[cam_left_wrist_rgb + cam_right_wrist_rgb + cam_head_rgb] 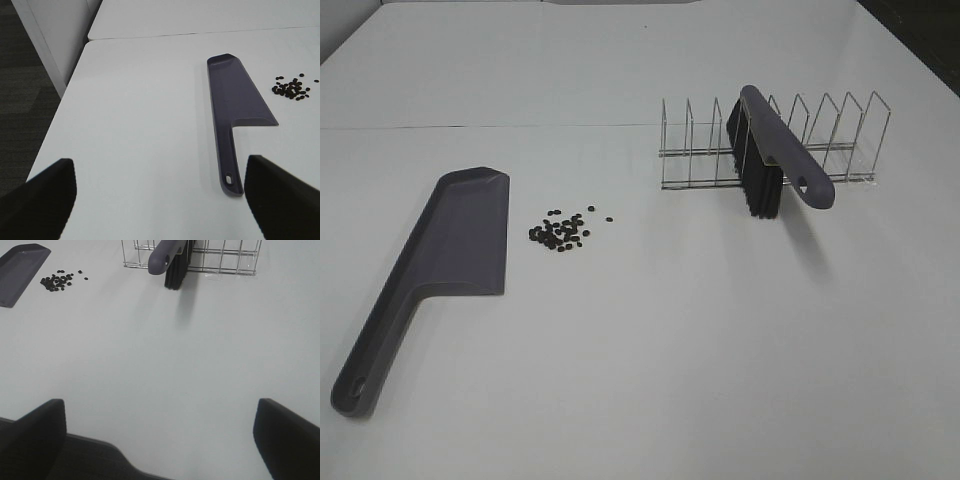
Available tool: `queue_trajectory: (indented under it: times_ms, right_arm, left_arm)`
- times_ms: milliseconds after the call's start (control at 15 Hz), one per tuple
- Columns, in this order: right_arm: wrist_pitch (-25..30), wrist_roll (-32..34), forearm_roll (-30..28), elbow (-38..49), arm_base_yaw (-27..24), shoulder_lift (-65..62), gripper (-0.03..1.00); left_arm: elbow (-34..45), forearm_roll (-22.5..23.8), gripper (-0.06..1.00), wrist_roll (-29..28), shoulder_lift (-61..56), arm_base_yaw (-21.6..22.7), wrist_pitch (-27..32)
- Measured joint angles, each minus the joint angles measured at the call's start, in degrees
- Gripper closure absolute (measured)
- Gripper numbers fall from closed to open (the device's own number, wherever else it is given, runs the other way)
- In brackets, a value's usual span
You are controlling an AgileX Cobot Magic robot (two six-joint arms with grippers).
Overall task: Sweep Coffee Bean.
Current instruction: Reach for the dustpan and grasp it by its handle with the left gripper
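The coffee beans (561,231) lie in a loose dark cluster on the white table, just right of a purple dustpan (440,258) that lies flat with its handle toward the front. They also show in the left wrist view (291,88) and right wrist view (58,281). A purple brush with black bristles (772,155) rests in a wire rack (820,140). The left gripper (160,197) is open and empty, in front of the dustpan (237,107) handle. The right gripper (160,432) is open and empty, well short of the brush (172,260). Neither gripper shows in the exterior view.
The wire rack (220,257) stands at the back right of the table. A seam (480,127) runs across the table behind the dustpan. The table's left edge (60,100) drops to dark floor.
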Motion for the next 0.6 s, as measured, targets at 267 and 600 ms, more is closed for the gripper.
queue_trajectory:
  times_ms: [267,600]
  right_arm:
    - [0.00,0.00,0.11,0.00,0.00,0.00,0.02]
    - [0.00,0.00,0.11,0.00,0.00,0.00,0.02]
  left_arm:
    - [0.00,0.00,0.11,0.00,0.00,0.00,0.00]
    - [0.00,0.00,0.11,0.00,0.00,0.00,0.00]
